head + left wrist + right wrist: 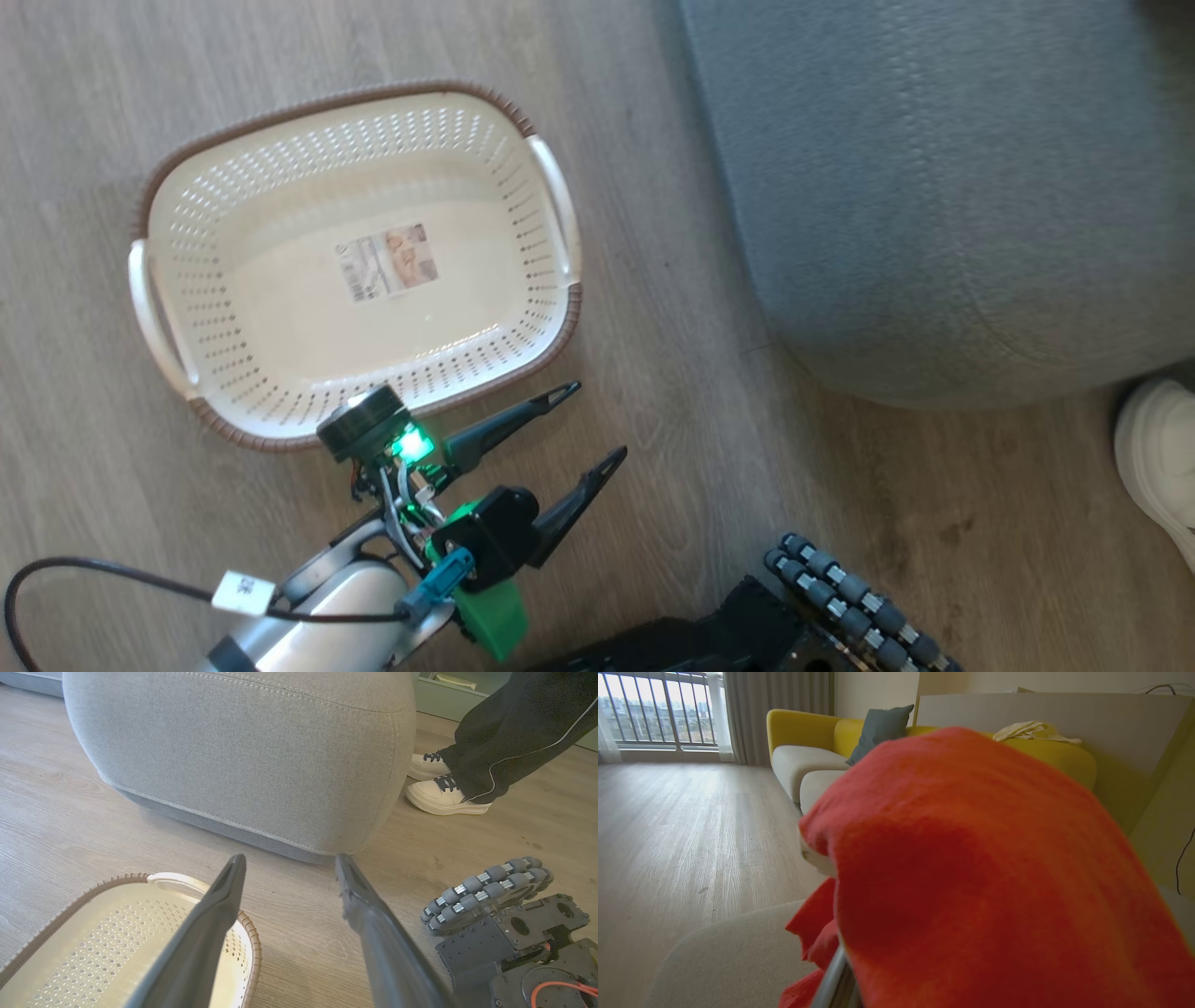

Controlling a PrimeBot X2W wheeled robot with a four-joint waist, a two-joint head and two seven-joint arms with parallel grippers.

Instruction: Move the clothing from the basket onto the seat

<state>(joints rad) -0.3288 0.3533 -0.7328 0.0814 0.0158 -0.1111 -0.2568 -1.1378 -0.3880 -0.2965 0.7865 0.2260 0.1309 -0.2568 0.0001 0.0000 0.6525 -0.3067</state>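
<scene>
1. Basket [224, 215]: small rounded-rectangular cream plastic, perforated walls, brown braided rim, two white side handles. It stands on the pale wood-grain plank floor [653, 280], at the far left. It holds no garment; a paper label [387, 262] lies flat on its bottom.

2. Left gripper [595, 421]: two long dark fingers on a pale forearm, just beside the basket's near rim and above the floor. The jaws are spread wide and hold nothing. Its wrist view has one finger over the basket's corner, and both fingers point toward the seat's rounded front.

3. Robot base wheel [859, 602]: black, ringed with grey rollers, on the floor to the right of the left gripper.

4. Seat [934, 187]: large grey fabric-upholstered cushion with a rounded corner and pale stitching, set well apart from the basket on its right.

5. Person: dark trousers [509, 742] and white shoes [1158, 448], standing on the floor just past the seat's corner.

6. Clothing [980, 872]: soft bright red fabric, out of the basket, draped over the right gripper [836, 975] above a grey cushion surface. Further red folds hang at the lower left. The jaws pinch it.

7. Background, right wrist view: yellow sofa [803, 728] with a dark teal cushion [880, 730].
</scene>
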